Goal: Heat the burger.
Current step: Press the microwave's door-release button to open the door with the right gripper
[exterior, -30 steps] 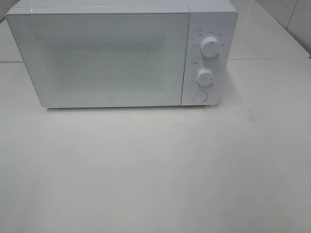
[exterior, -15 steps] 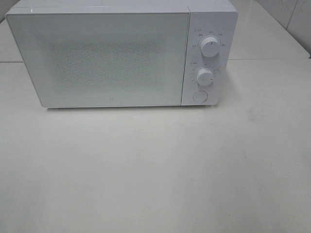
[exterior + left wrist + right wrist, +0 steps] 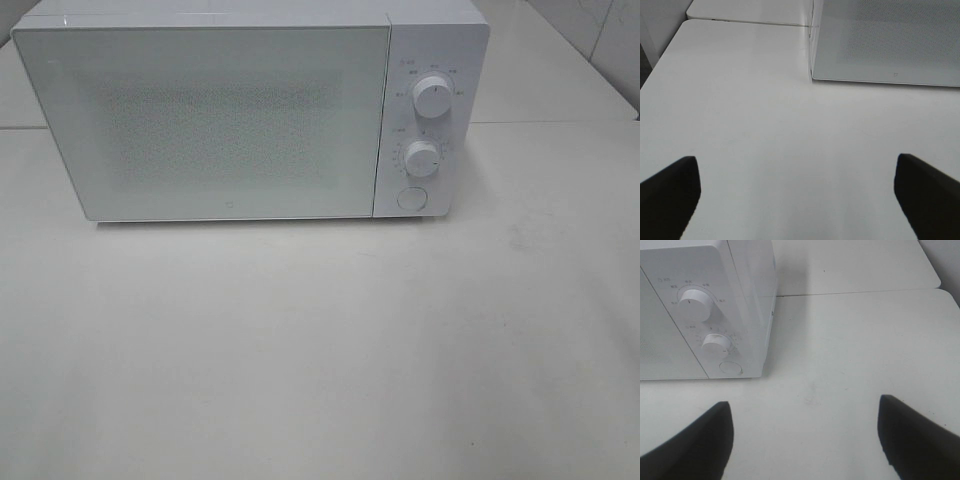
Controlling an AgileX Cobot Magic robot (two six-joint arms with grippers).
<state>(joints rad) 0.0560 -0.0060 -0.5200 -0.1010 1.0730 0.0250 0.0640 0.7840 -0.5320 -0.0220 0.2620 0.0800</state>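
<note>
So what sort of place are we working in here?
Probably a mock kitchen station on a lab bench rather than a real kitchen: a white microwave with its door shut and two dials stands on a plain white table, which butts against another like it.

Microwave (image 3: pixel 250 110) body: plain glossy white. Door (image 3: pixel 200 120): pale grey-green tint, with a fine speckled dot-mesh rectangle across the middle and a plain border around it. Tiny dark logo mark near the door's lower edge. Upper knob (image 3: pixel 432 98) and lower knob (image 3: pixel 422 158): white, each with a thin dark pointer line, ringed by small grey lettering and tick marks. Button (image 3: pixel 411 198): white, faint grey outline. Table (image 3: pixel 320 350): off-white, unpatterned, one thin grey seam line, a few faint grey scuffs. Left gripper (image 3: pixel 797 172) fingers (image 3: pixel 670 195): matte black. Right gripper (image 3: pixel 805 415) fingers (image 3: pixel 695 440): dark grey to black, plain.
</note>
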